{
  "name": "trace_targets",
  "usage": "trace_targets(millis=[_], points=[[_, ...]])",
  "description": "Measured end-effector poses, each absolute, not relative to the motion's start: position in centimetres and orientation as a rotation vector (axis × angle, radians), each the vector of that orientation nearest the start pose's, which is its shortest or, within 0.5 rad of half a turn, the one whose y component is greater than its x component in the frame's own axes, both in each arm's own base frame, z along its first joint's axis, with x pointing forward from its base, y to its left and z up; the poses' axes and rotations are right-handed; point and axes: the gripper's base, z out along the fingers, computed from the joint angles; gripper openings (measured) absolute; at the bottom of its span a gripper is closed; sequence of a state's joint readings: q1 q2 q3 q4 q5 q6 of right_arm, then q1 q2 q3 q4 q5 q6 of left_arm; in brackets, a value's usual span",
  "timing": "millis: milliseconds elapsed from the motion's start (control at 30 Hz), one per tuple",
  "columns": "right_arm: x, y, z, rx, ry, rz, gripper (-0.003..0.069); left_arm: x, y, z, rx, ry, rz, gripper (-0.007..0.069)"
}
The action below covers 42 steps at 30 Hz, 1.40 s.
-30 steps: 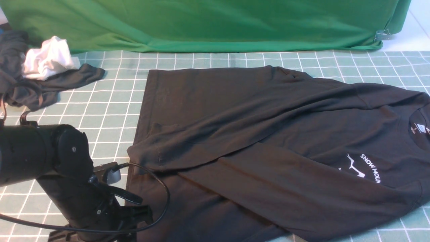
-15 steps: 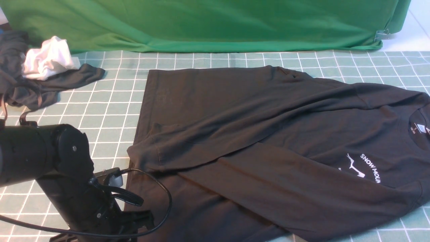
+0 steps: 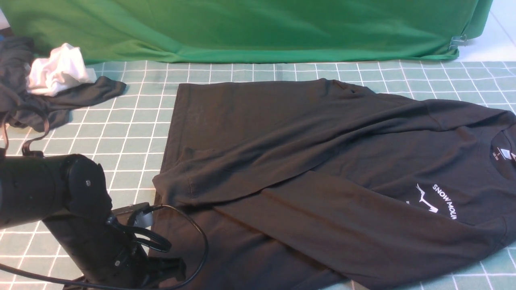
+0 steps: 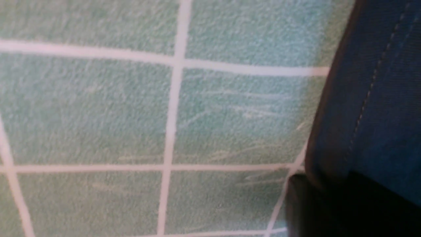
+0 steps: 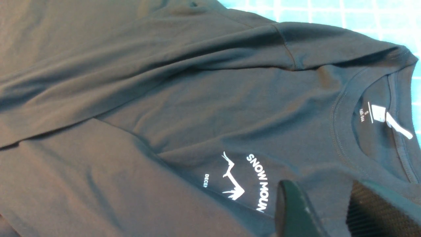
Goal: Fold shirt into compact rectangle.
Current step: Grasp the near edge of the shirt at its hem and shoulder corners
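Note:
The black long-sleeved shirt point(image 3: 306, 161) lies spread on the checked mat, hem to the left and collar to the right, both sleeves folded across the body. Its white "SNOW MOUN" print point(image 3: 439, 201) and neck label point(image 5: 378, 113) face up. My left arm point(image 3: 60, 189) reaches down at the near left, with its gripper point(image 3: 161, 270) at the hem's near corner. In the left wrist view the stitched hem point(image 4: 378, 98) runs into the dark, closed jaws of the left gripper point(image 4: 329, 204). My right gripper point(image 5: 320, 197) hovers open over the chest between print and collar, holding nothing.
A dark grey garment point(image 3: 24, 96) bunched with a white cloth point(image 3: 58, 72) lies at the far left back. A green backdrop point(image 3: 242, 28) closes off the rear, with a metal clip point(image 3: 457, 41) at its right. The left arm's cable point(image 3: 197, 237) loops over the hem.
The left arm has shifted a little and its jaws have closed at the hem corner. The shirt has not visibly shifted.

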State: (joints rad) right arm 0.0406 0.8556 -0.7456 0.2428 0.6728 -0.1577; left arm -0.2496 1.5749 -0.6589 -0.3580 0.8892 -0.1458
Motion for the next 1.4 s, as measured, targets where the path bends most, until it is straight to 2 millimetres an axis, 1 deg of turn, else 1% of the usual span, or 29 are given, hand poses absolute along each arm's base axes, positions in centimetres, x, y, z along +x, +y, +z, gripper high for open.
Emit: trace_targets(millis=[33,100,167,200,267,333,367,400,467,500,533,600,633,667,700,733,800,867,967,1067,1233,1333,1400], points=[[16.4,2.0,32.1,-0.091,2.255,0.210,0.0237,20.3,-7.8,14.9,-0.220,3.293,-0.389,0.0039],[16.2,2.1,31.8,-0.116,2.285,0.207,0.0237,20.3,-7.7,15.3,-0.197,3.266,-0.398,0.0016],[15.9,2.2,31.4,-0.161,2.344,0.208,0.0244,20.2,-7.7,16.2,-0.170,3.248,-0.403,0.0011],[15.9,2.4,31.1,-0.192,2.374,0.215,0.0256,20.1,-7.7,16.9,-0.151,3.234,-0.407,0.0011],[15.9,2.6,30.8,-0.229,2.403,0.228,0.0273,20.0,-7.6,17.5,-0.139,3.219,-0.408,0.0011],[16.1,4.0,29.8,-0.359,2.481,0.283,0.0353,19.7,-7.4,18.9,-0.123,3.168,-0.408,0.0011],[16.1,4.1,29.8,-0.368,2.487,0.287,0.0353,19.6,-7.4,19.0,-0.121,3.165,-0.402,0.0011],[16.3,5.2,29.1,-0.463,2.523,0.313,0.0409,19.5,-7.2,19.6,-0.126,3.136,-0.383,0.0011],[16.7,6.4,28.2,-0.572,2.558,0.319,0.0463,19.3,-6.9,20.3,-0.131,3.098,-0.355,0.0011],[16.9,7.4,27.6,-0.660,2.578,0.316,0.0485,19.2,-6.8,20.5,-0.137,3.080,-0.349,0.0011],[17.1,8.0,27.0,-0.726,2.590,0.300,0.0494,19.2,-6.7,20.7,-0.142,3.066,-0.347,0.0011],[17.4,10.0,25.5,-0.902,2.610,0.268,0.0505,19.1,-6.6,21.0,-0.135,3.048,-0.336,0.0011],[17.4,10.9,24.8,-0.988,2.616,0.244,0.0506,19.2,-6.6,21.0,-0.132,3.044,-0.332,0.0011],[17.5,11.1,24.6,-1.008,2.615,0.233,0.0506,19.2,-6.6,21.0,-0.132,3.044,-0.332,0.0011],[17.4,12.4,23.3,-1.147,2.618,0.186,0.0507,19.3,-6.6,21.0,-0.129,3.029,-0.328,0.0011],[17.4,13.2,22.5,-1.229,2.615,0.152,0.0507,19.3,-6.6,21.0,-0.129,3.025,-0.327,0.0011],[17.3,14.4,21.1,-1.362,2.603,0.071,0.0507,19.4,-6.6,21.0,-0.127,3.011,-0.325,0.0011],[17.4,15.2,19.7,-1.436,2.607,-0.026,0.0507,19.5,-6.6,21.0,-0.128,3.005,-0.326,0.0011],[17.9,15.6,18.1,-1.473,2.619,-0.177,0.0507,19.5,-6.6,21.0,-0.126,3.001,-0.323,0.0011],[18.4,15.7,16.9,-1.487,2.633,-0.265,0.0507,19.5,-6.6,21.0,-0.126,3.001,-0.323,0.0011],[18.8,15.7,15.4,-1.531,2.656,-0.330,0.0507,19.5,-6.6,21.0,-0.126,3.000,-0.323,0.0012],[19.0,15.7,15.1,-1.556,2.644,-0.356,0.0494,19.5,-6.6,21.0,-0.126,3.000,-0.323,0.0012],[19.2,15.7,15.1,-1.570,2.617,-0.369,0.0415,19.5,-6.6,21.0,-0.126,3.000,-0.323,0.0012]])
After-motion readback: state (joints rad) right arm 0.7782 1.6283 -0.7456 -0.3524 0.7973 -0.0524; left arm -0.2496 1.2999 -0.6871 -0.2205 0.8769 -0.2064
